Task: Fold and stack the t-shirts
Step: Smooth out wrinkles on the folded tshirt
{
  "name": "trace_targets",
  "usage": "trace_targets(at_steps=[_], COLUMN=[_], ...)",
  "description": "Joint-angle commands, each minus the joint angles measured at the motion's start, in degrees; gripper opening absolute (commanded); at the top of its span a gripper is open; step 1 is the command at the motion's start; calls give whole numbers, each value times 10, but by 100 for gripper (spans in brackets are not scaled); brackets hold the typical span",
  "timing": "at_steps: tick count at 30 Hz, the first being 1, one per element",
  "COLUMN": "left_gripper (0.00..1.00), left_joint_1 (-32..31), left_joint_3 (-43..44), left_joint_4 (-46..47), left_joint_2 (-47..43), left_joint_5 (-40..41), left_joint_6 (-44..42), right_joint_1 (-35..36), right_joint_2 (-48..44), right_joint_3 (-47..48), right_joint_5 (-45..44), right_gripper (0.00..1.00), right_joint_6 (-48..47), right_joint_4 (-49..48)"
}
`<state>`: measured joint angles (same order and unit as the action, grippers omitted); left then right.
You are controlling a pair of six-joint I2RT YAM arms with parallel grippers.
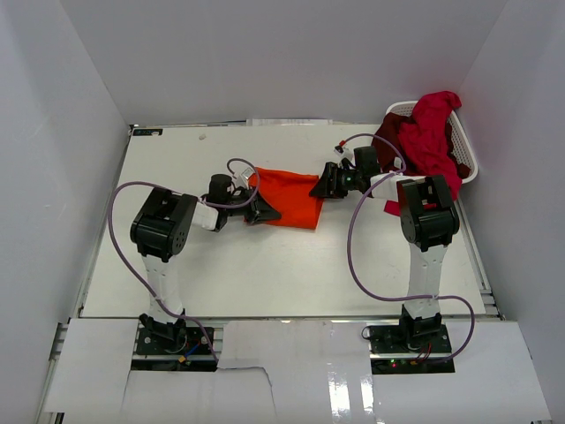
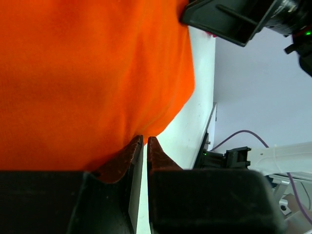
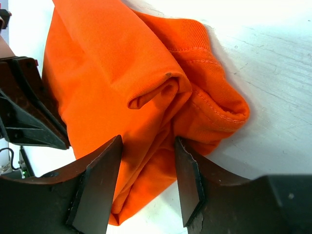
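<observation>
The bright orange t-shirt (image 1: 290, 198) lies partly folded in the middle of the table. My left gripper (image 1: 267, 212) is at its near left edge. In the left wrist view (image 2: 145, 140) its jaws are almost closed and hold nothing. My right gripper (image 1: 320, 187) is at the shirt's right edge. In the right wrist view (image 3: 146, 146) its jaws stand open on either side of a bunched fold of the shirt (image 3: 161, 87). A crimson t-shirt (image 1: 433, 132) and a dark maroon one (image 1: 387, 137) hang in and over the basket.
The white plastic laundry basket (image 1: 470, 168) stands at the table's far right corner, right behind the right arm. White walls close in the table on three sides. The two grippers face each other across the shirt, a short distance apart.
</observation>
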<state>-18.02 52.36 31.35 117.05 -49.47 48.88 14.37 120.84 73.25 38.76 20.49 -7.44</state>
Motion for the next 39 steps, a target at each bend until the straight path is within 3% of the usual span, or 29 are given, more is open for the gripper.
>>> trace_targets(at_steps=[1,6,15,20,31,39], left_gripper=[20,19,22,21,20,20], left_joint_1=[7,11,26,29,24,19], left_joint_3=[-8,3,75,103,84,84], left_joint_4=[67,127,110,83,-9,-30], left_joint_2=[-42,-31,37,84,84,96], left_joint_5=[-23,-78,-151,-141,-85,-65], left_joint_6=[26,80,76,53,-31,-46], right_joint_1=[1,1,1,1,0,1], right_joint_2=[-10,-9,-7,-7,-30,-95], right_joint_3=[-14,-11,-2,0,13,78], right_joint_5=[-20,-18,-18,-20,-39,-57], right_gripper=[54,54,54,54,54,56], right_joint_6=[-19,-19,-21,-23,-26,-51], right_joint_4=[26,29,35,39,58,148])
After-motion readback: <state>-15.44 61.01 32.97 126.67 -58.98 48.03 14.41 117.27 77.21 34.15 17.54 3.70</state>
